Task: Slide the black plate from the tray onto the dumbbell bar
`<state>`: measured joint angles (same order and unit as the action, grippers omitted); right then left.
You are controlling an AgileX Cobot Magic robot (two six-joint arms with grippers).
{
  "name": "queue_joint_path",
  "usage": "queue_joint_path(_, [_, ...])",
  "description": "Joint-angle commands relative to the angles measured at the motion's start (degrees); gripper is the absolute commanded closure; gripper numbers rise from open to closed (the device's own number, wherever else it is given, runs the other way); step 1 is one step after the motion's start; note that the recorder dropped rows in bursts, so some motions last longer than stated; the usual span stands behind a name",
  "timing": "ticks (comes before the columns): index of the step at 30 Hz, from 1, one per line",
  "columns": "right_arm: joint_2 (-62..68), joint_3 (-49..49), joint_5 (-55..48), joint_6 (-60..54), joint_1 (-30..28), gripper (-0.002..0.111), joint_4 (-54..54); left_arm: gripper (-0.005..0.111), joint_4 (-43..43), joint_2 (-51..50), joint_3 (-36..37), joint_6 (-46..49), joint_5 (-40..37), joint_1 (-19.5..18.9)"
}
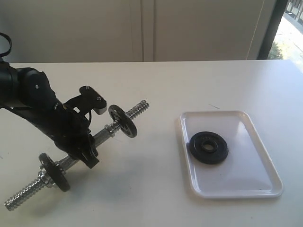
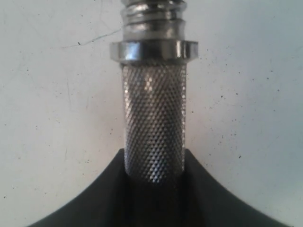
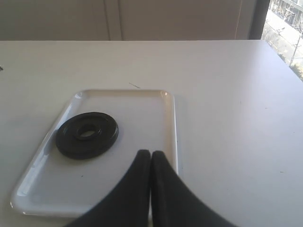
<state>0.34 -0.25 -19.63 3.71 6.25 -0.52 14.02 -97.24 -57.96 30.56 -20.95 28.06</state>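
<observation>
The black plate (image 1: 209,147) lies flat in the white tray (image 1: 246,170) at the right of the table. The dumbbell bar (image 1: 105,131) is at the left, slanted, its far end raised. It carries two black discs (image 1: 123,121) (image 1: 54,171). My left gripper (image 1: 88,155) is shut on the bar's knurled middle (image 2: 154,118), just behind a collar nut (image 2: 154,49). My right gripper (image 3: 150,155) is shut and empty, held well above the table, away from the tray. The right arm does not show in the exterior view.
The white table (image 1: 156,75) runs back to a pale wall. A window strip sits at the far right (image 1: 291,28). The bar's threaded ends (image 1: 138,109) (image 1: 21,195) stick out beyond both discs.
</observation>
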Motion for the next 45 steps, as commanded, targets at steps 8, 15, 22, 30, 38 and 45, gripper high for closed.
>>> queue_joint_path(8, [-0.3,0.3,19.6,0.0,0.1,0.108,0.1,0.107,4.2,4.6,-1.5,-0.2,3.3,0.2])
queue_joint_path(15, [-0.3,0.3,35.6,2.1,0.1,0.108,0.1,0.107,4.4,4.6,-1.5,-0.2,3.3,0.2])
queue_joint_path(22, [-0.3,0.3,40.3,2.8,0.1,0.108,-0.7,0.107,5.9,4.6,-1.5,-0.2,3.3,0.2])
queue_joint_path(30, [9.2,-3.7,30.5,1.4,0.1,0.108,-14.1,0.107,6.7,4.6,-1.5,-0.2,3.3,0.2])
queue_joint_path(38, [41.3,-24.0,12.9,-5.5,0.1,0.108,-13.8,0.107,6.7,4.6,-1.5,2.0,3.3,0.2])
queue_joint_path(45, [68.7,-49.1,-15.0,-16.7,0.1,0.108,-14.6,0.107,6.7,4.5,-1.5,4.3,3.2,0.2])
